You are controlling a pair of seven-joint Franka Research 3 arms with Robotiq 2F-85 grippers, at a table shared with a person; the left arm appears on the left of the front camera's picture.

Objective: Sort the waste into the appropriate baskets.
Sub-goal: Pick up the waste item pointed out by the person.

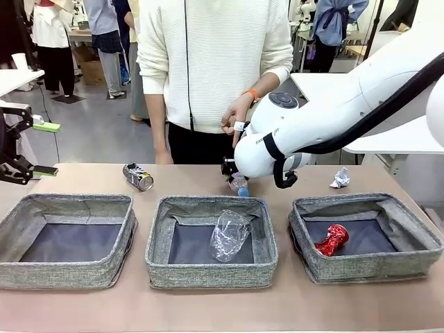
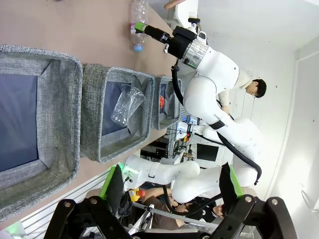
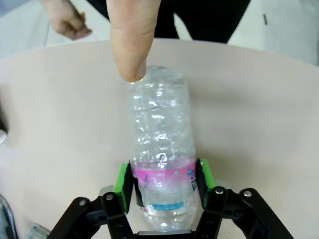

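My right gripper (image 3: 164,175) is shut on the small clear bottle (image 3: 162,124), its green pads pressed against both sides of the pink label. The bottle (image 1: 239,186) lies on the table behind the middle basket (image 1: 208,274), blue cap toward the basket. A person's finger (image 3: 130,40) touches its far end. A clear plastic cup (image 1: 229,234) rests in the middle basket and a crushed red can (image 1: 331,239) in the right basket (image 1: 374,267). The left basket (image 1: 41,274) holds nothing. My left gripper (image 1: 41,148) hangs open above the table's left edge.
A dark printed can (image 1: 137,176) lies on the table behind the gap between the left and middle baskets. A crumpled white paper ball (image 1: 340,178) sits behind the right basket. The person (image 1: 208,62) stands at the far edge, hand by my right wrist.
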